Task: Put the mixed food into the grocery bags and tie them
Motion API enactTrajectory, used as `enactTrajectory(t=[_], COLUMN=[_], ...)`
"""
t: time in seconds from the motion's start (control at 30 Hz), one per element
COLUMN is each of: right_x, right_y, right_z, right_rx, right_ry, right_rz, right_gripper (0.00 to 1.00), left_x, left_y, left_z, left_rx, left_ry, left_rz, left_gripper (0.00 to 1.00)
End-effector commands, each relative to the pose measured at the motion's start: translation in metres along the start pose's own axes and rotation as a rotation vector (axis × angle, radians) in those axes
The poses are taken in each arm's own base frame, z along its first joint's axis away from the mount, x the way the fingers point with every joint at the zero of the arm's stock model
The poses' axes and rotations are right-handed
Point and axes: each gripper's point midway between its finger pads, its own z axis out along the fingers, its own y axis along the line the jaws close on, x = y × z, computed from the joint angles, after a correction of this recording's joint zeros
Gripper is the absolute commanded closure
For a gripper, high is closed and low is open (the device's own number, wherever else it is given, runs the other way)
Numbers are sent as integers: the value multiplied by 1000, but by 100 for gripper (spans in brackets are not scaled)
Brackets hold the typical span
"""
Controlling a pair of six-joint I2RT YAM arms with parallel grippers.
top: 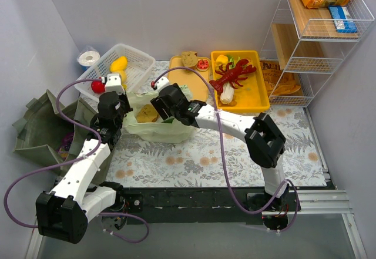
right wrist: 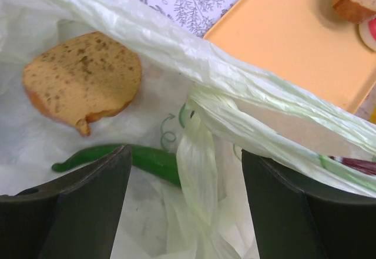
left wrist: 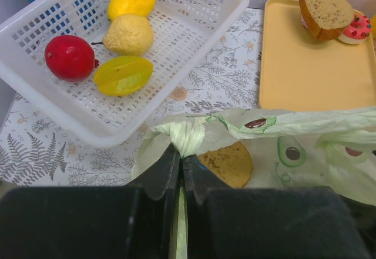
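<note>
We see the large dark olive fabric tote (top: 35,133) slumped at the far left, untied. The thin pale-green plastic bag (top: 158,128) lies open on the floral table (top: 194,159). On the yellow plastic tray (top: 249,91), the red toy lobster (top: 234,74) waits unpacked. Inside the bag are a brown speckled bread bun (right wrist: 82,77) and a slim green pepper (right wrist: 147,156). Our left gripper (left wrist: 180,160) pinches one twisted handle, and our right gripper (right wrist: 185,177) is spread astride the other. We judge packing barely begun and the tying not yet done.

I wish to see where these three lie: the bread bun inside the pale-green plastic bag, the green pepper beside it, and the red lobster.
bread bun (right wrist: 82,77): right wrist view, middle of its speckled top.
green pepper (right wrist: 154,160): right wrist view, its thicker part.
red lobster (top: 234,75): top external view, its body.
</note>
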Motion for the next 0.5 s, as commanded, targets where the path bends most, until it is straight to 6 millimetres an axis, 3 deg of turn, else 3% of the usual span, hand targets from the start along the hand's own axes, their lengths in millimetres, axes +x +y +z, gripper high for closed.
enactTrajectory(t=[0.0, 0.2, 0.27, 0.33, 0.4, 0.43, 0.47], right_x=[0, 17, 22, 13, 12, -2, -3], right_y=[-19, -39, -44, -44, -40, -42, -37], right_z=[25, 47, 49, 40, 31, 18, 12], right_rx=[113, 188, 187, 169, 130, 112, 72], right_ry=[12, 43, 62, 43, 41, 12, 10], right_rz=[-74, -133, -133, -118, -107, -91, -86], right_gripper=[19, 33, 56, 82, 91, 99, 99], left_x=[-13, -12, -11, -10, -7, -5, -1], left_y=[-10, -16, -18, -21, -23, -25, -27], left_z=[-4, -4, -4, -3, -1, -1, 2], left_rx=[47, 75, 83, 93, 104, 111, 117], left_ry=[-36, -31, -30, -25, -14, -6, 8], left_rz=[-19, -19, -19, -17, -14, -12, -7], left_gripper=[100, 100, 100, 100, 100, 100, 100])
